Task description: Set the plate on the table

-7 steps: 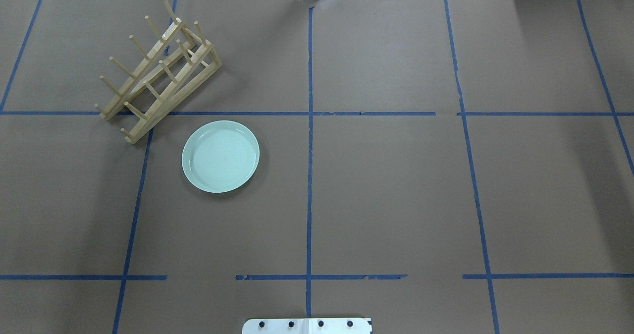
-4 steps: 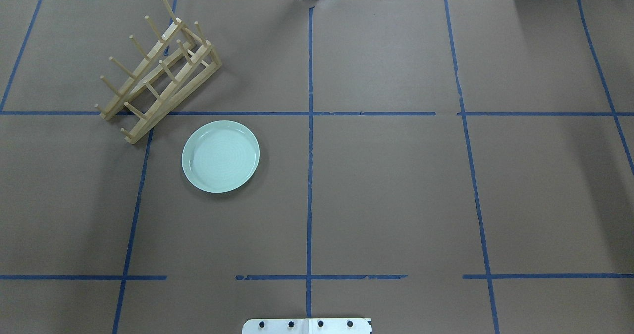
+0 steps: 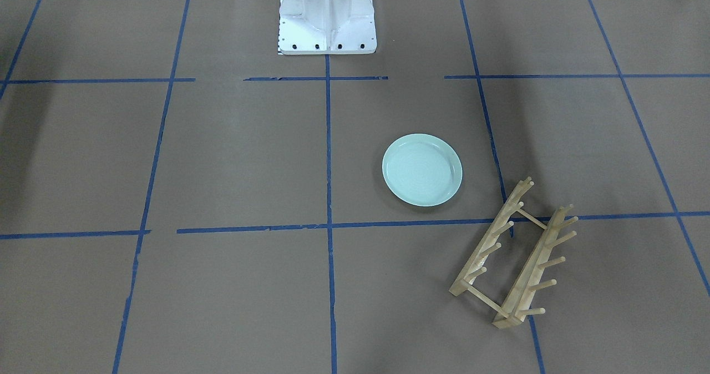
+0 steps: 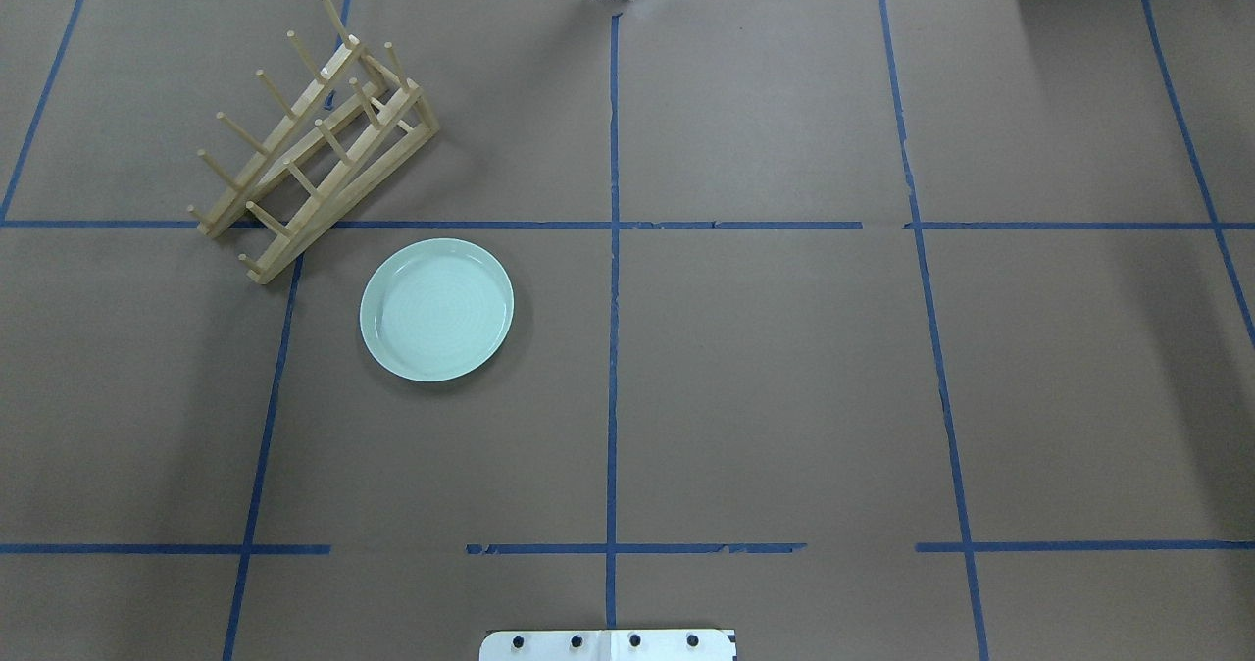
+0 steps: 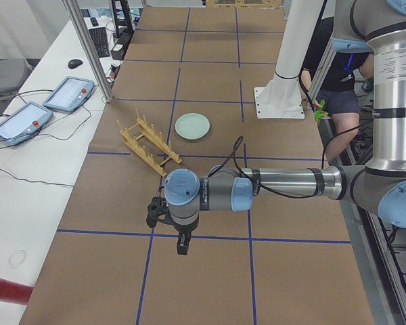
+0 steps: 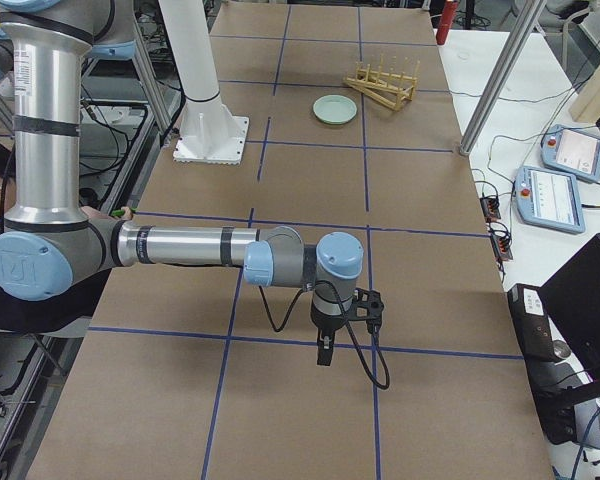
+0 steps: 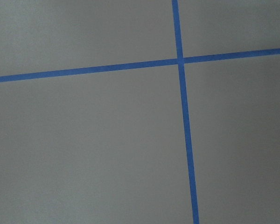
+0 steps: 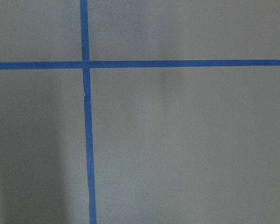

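Note:
The pale mint-green plate (image 4: 436, 310) lies flat and face up on the brown table (image 4: 784, 367), just to the near right of the wooden rack. It also shows in the front view (image 3: 422, 169) and small in both side views (image 5: 192, 126) (image 6: 334, 109). Nothing touches it. My left gripper (image 5: 181, 245) shows only in the exterior left view, pointing down over the table far from the plate. My right gripper (image 6: 324, 353) shows only in the exterior right view, likewise far off. I cannot tell whether either is open or shut. Both wrist views show only paper and blue tape.
The light wooden peg rack (image 4: 314, 141) stands empty at the far left, close behind the plate. A white post's foot (image 3: 326, 13) sits at the table's near middle edge. Tablets (image 5: 68, 93) lie on side benches. A person (image 5: 338, 101) sits behind the post.

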Action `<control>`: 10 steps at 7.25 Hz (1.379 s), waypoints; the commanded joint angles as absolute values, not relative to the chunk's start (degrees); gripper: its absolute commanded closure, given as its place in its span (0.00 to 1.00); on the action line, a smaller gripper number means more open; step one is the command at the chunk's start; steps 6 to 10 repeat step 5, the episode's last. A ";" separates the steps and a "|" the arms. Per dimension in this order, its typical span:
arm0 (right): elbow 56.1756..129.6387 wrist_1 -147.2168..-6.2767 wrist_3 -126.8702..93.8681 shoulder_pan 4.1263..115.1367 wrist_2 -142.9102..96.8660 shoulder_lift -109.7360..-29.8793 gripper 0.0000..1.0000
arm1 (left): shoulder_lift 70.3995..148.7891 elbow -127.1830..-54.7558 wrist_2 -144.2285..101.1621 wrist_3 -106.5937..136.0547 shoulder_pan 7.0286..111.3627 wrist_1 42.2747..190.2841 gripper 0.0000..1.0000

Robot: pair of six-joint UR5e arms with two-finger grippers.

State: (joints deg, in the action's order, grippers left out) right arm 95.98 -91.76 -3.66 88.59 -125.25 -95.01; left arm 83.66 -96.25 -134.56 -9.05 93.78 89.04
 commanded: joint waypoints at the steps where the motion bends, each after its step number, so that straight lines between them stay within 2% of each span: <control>1: 95.98 -91.76 -3.69 88.59 -125.24 -95.01 0.00 | 83.76 -96.15 -134.56 -9.05 93.78 89.03 0.00; 10: 95.98 -91.76 -3.60 88.59 -125.33 -95.01 0.00 | 84.20 -96.15 -134.56 -9.05 93.78 89.03 0.00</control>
